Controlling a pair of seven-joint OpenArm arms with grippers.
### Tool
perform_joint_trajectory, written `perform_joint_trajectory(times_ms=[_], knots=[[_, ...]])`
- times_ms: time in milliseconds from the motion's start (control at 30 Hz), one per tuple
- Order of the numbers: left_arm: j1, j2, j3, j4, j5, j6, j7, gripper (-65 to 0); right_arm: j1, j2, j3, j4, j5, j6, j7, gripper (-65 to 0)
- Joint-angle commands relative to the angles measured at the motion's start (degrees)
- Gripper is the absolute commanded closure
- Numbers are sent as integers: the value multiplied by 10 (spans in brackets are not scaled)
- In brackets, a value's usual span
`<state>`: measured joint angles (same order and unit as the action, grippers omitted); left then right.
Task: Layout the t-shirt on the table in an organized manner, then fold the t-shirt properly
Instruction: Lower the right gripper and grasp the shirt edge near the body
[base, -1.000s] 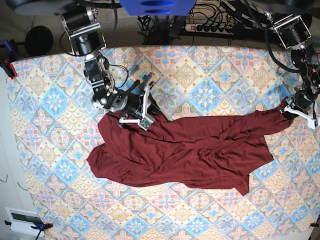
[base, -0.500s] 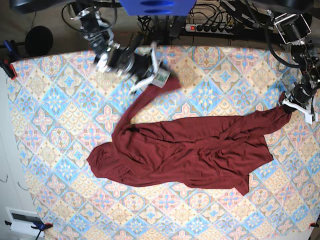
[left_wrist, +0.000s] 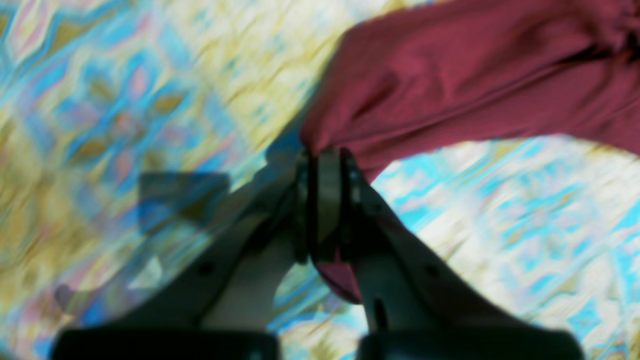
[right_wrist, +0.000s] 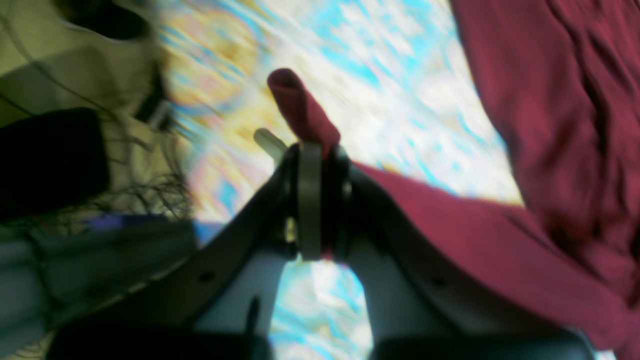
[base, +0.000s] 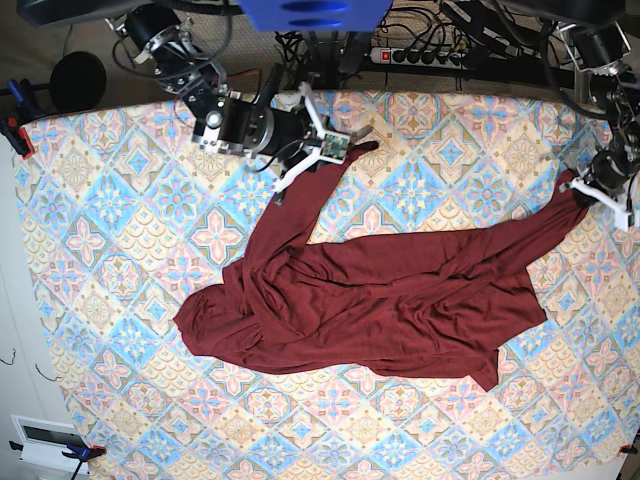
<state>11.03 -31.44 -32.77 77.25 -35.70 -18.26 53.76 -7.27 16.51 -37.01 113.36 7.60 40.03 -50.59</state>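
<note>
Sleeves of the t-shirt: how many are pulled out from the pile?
2: one sleeve runs to the right gripper at the table's far edge; the other reaches the left gripper.

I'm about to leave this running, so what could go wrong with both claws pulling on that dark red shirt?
The right claw pinches only the tip of a sleeve of the dark maroon jersey t-shirt, so it may slip out. The left claw grips another thin edge. The middle lies bunched on the pastel diamond-tiled table; pulling may not flatten it.

Both arms reach wide apart, left hand and right hand clamped shut.
</note>
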Motion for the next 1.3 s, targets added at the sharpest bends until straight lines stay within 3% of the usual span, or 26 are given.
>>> perform_joint_trajectory(times_ms=[0, 167, 300, 533, 767, 1033, 1167, 1267], knots=[[0, -16, -3, 10, -6, -5, -20, 0, 8, -5, -1, 8, 11, 0, 6, -60], [5, -16, -3, 10, -6, -5, -25, 0, 9, -4, 4, 9, 11, 0, -3, -240], [5, -15, -3, 10, -6, -5, -25, 0, 10, -2, 30, 8, 11, 0, -4, -313], [6, -14, -2, 10, -6, -5, -25, 0, 75, 1, 160, -29, 12, 0, 7, -280], [6, -13, -2, 10, -6, -5, -25, 0, 179, -2, 209, -191, 12, 0, 35, -280], [6, -13, -2, 10, -6, -5, -25, 0, 212, -4, 215, -340, 12, 0, 81, -281], [6, -13, -2, 10, -6, -6, -25, 0, 210, -23, 215, -391, 12, 0, 96, -281], [4, -13, -2, 10, -6, -24, -25, 0, 208, -26, 209, -398, 12, 0, 102, -281]])
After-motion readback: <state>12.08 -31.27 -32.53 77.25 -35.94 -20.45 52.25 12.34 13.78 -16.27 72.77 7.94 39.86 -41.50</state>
